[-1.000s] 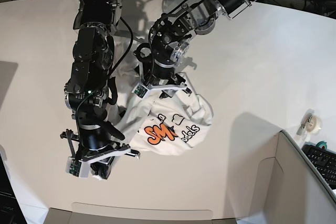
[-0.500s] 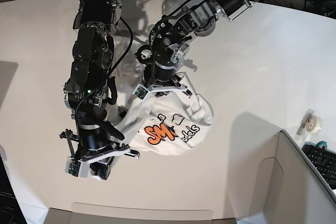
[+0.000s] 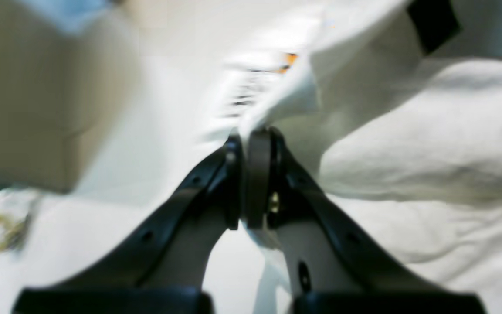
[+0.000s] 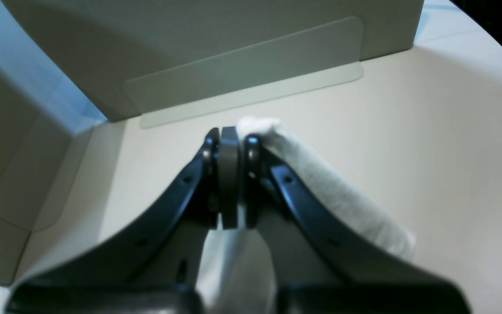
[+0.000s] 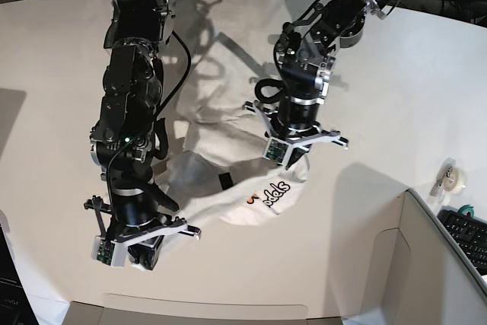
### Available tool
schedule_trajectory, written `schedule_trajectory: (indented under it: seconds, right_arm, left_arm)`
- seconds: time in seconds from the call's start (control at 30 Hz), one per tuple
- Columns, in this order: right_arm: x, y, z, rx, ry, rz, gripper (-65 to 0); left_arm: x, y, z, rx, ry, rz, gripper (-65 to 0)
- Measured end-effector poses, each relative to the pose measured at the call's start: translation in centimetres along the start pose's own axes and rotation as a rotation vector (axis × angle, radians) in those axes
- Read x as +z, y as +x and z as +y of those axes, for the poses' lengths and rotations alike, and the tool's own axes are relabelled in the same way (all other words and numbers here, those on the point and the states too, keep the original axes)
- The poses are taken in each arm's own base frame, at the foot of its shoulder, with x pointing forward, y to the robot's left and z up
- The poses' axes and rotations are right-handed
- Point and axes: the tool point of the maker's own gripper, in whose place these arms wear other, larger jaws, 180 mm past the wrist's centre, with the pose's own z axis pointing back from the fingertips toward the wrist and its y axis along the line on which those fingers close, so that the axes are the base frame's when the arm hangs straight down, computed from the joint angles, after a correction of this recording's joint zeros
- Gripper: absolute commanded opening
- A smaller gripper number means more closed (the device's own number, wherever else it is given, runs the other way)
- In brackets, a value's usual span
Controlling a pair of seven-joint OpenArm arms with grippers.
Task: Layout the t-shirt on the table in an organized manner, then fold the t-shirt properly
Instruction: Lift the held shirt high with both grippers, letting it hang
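Blur smears the left wrist view, so the shirt's (image 5: 228, 150) print reads only as smudged dark lettering and an orange fleck there; in the base view both grippers' tips are hidden by their own bodies. Left gripper (image 3: 251, 139) has its fingers pressed together on a white fold. Right gripper (image 4: 229, 137) likewise pinches a bunched edge. Shirt lies crumpled on the table (image 5: 396, 81), stretched between the two grippers, its long axis running diagonally across the base view.
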Motion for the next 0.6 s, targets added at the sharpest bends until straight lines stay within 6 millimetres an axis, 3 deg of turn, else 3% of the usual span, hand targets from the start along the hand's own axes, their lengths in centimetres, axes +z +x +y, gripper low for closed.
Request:
schedule_trajectory:
  seconds: [0.1,0.2,0.33,0.53,0.6]
  right_arm:
    - [-0.7,-0.4,0.2,0.0,0.0,0.022,-65.0]
    - [-1.4,-1.1,0.9,0.004,0.018,0.054,-65.0]
    - [-3.0,-1.5,4.2,0.059,0.089,0.085,-65.0]
    - [-4.9,-2.8,8.4,0.093,0.155,0.148,-65.0]
    - [-5.6,-2.9,9.4,0.122,0.173,0.163,-65.0]
  left_arm:
    - [1.0,-1.6,1.1,0.019,0.003,0.035,-64.8]
    - [1.7,-2.3,3.8,0.033,0.063,0.042,-64.8]
    - [2.8,-1.5,7.5,0.045,0.147,0.008,-64.8]
    - [3.5,-2.8,10.3,0.071,0.212,0.042,-64.8]
    - [3.8,-3.0,12.1,0.075,0.261,0.042,-64.8]
